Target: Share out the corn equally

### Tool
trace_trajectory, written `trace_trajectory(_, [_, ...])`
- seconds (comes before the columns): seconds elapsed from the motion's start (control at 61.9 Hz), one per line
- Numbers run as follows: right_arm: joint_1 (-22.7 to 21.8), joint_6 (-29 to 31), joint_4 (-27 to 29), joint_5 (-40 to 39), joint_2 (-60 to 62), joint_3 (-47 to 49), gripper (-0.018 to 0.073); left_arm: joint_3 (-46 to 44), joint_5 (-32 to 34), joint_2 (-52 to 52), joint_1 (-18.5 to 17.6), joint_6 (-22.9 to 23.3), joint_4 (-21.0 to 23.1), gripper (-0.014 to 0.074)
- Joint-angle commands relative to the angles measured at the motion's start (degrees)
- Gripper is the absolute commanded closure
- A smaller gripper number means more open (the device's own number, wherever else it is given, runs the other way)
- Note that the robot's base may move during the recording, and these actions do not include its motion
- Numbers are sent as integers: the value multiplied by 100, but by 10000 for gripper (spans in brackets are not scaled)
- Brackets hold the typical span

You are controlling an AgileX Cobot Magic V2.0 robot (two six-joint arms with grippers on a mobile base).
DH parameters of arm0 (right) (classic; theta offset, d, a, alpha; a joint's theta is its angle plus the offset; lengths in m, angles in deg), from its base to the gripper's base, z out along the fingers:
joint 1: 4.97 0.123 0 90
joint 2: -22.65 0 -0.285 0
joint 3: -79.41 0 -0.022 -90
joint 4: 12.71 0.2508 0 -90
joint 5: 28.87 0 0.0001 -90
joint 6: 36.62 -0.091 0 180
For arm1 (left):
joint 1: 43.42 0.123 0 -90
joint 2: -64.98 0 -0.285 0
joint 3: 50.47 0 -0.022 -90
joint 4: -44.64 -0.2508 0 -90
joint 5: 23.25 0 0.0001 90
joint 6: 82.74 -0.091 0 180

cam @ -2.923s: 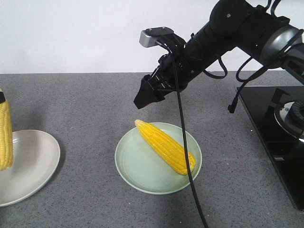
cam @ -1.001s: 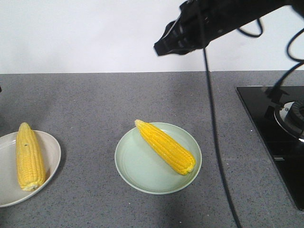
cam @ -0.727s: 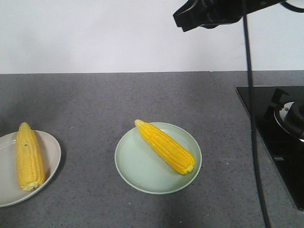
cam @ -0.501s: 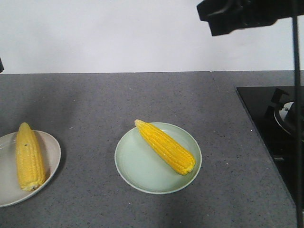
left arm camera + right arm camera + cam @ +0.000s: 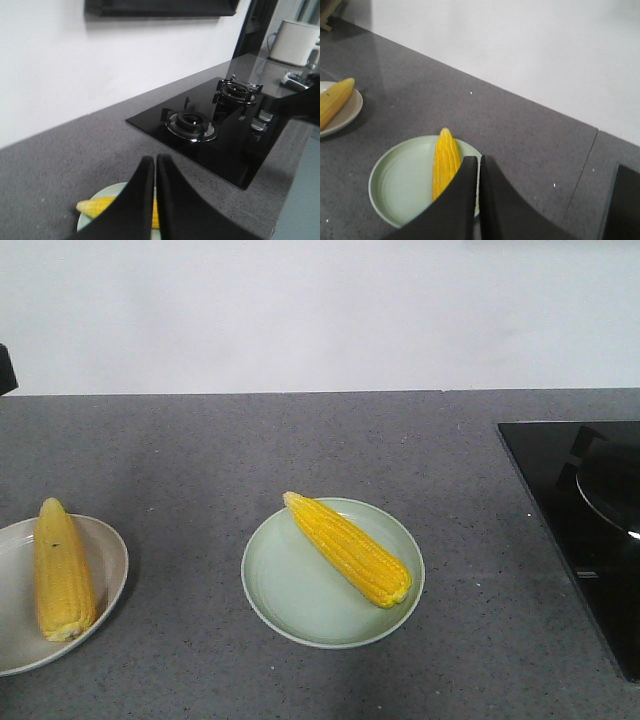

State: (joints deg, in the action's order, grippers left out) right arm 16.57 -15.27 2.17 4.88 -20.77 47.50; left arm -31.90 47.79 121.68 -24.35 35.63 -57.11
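One cob (image 5: 349, 549) is lying on the pale green plate (image 5: 290, 615) at the middle of the bench (image 5: 300, 440), and a second cob (image 5: 60, 569) is lying on the whitish plate (image 5: 100, 590) at the front view's left edge. Each plate is carrying one cob, so the sharing is looking even and probably finished; no loose cob is showing anywhere in these views.

The green plate's cob is running diagonally in the front view, its pointed tip toward the back left and its blunt end toward the front right near the rim. The other cob is lying nearly straight front to back, tip toward the wall.

In the right wrist view the right pincer (image 5: 478, 197) is hanging above and clear of the green plate, and the cob there (image 5: 445, 161) is sitting just ahead of its tips and a little to the left, its long axis pointing roughly away from the camera. The fingers are pressed together, gripping nothing.

The left pincer (image 5: 154, 200) is likewise closed down to a thin slit and empty, raised over the bench with the green plate's cob (image 5: 107, 208) partly hidden behind its fingers and the hob (image 5: 210, 135) beyond. Neither arm is showing clearly in the front view, so both are apparently pulled well back.
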Motion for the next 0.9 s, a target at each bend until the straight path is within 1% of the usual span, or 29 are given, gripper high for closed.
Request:
trace_trajectory(0.0, [-28,-345,-393,-621,471,-509,565,-88,707,-435,-107,-208,-38,605])
trace_trajectory(0.129, [-28,-862,-1156,-773,1086,-1252,564,23,707,-775,-120,-357,-38,605])
trace_trajectory(0.242, [-28,-1544,-1686,-704,1530,-1630,564,364,707,-979,-123,-398,-38,605])
trace_trajectory(0.307, [-28,-1714,-1952,-627,1692,-1758,564,646,707,-1040,-133,-488,-38,605])
trace_trajectory(0.388, [-28,-1726,-2210,-480,1865,-1851,564,1016,707,-1071,-189,-720,-38,605])
trace_trajectory(0.484, [-28,-1726,-2214,-268,1909,-1880,564,1359,707,-1071,-270,-862,-26,605])
trace_trajectory(0.581, [-28,-1726,-2207,-34,1909,-1880,564,1474,658,-1071,-282,-953,-18,605])
trace_trajectory(0.694, [-28,-1726,-2207,135,1909,-1880,564,1474,241,-1071,-276,-1005,23,605])
trace_trajectory(0.888, [-28,-1726,-2207,269,1909,-1880,564,1474,-204,-1071,-276,-998,23,605])
